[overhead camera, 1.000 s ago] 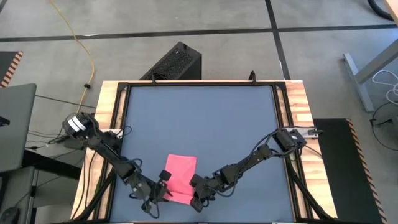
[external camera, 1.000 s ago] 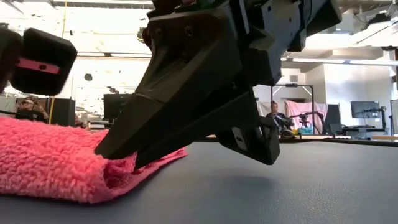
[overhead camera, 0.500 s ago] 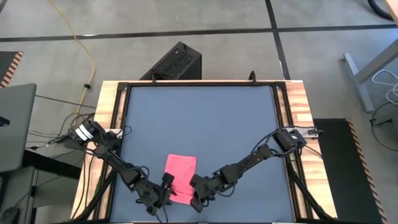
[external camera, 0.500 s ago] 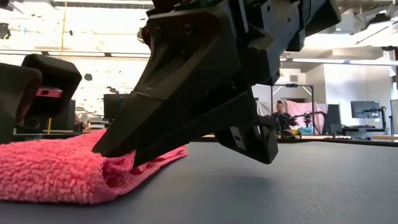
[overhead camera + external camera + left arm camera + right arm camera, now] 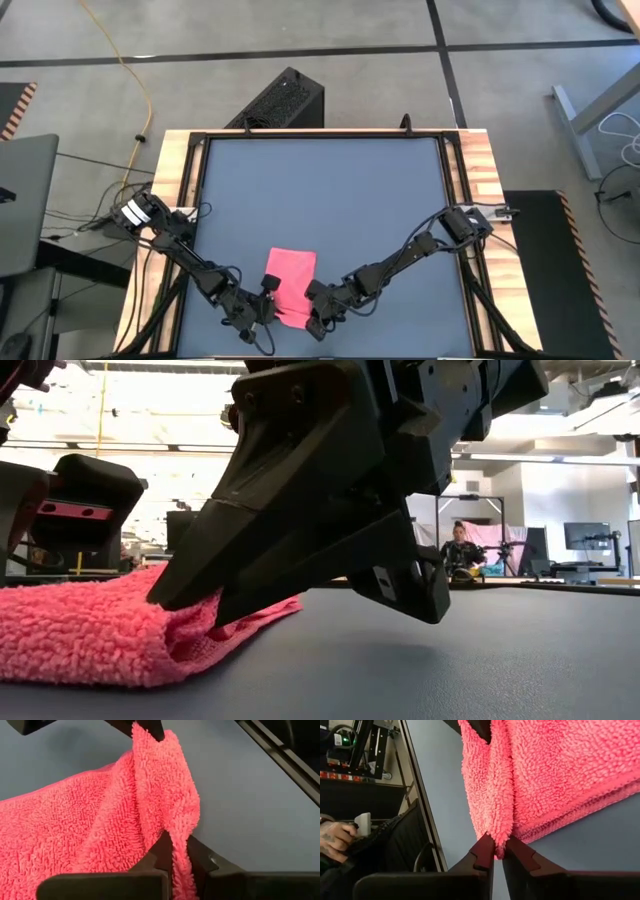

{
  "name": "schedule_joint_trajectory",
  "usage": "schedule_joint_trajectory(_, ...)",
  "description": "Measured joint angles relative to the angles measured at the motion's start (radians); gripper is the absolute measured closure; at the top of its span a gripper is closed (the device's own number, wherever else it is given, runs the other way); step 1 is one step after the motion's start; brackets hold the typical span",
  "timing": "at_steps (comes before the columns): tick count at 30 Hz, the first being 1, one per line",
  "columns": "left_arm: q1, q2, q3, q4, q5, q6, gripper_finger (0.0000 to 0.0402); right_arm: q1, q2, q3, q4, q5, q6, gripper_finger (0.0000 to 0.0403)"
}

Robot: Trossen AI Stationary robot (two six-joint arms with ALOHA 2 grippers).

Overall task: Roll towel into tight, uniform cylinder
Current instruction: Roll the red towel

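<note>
High view: towel [image 5: 291, 284] lies near the table's [image 5: 320, 190] front edge, mid-left; my left gripper [image 5: 262, 307] and right gripper [image 5: 313, 316] meet at its near edge — wide bare top behind.

Low view: right gripper [image 5: 190, 605] pinches a folded towel [image 5: 90, 640] edge just off the surface; bare table to the right.

Left wrist: fingers [image 5: 162, 851] clamped on the towel's [image 5: 100, 820] raised fold.

Right wrist: fingers [image 5: 485, 852] narrow, nipping the same hem — table rail [image 5: 417, 785] near.
</note>
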Motion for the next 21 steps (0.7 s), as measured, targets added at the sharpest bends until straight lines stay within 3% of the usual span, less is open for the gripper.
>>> schedule_joint_trajectory(7,-0.001,0.0,-0.001,-0.001,0.002,0.0,0.0398,-0.014,0.0,0.0,0.005,-0.028,-0.026,0.033)
schedule_joint_trajectory(21,-0.029,-0.089,-0.003,-0.041,0.003,-0.042,0.0401,0.003,-0.031,0.0,-0.075,-0.12,-0.08,0.0204)
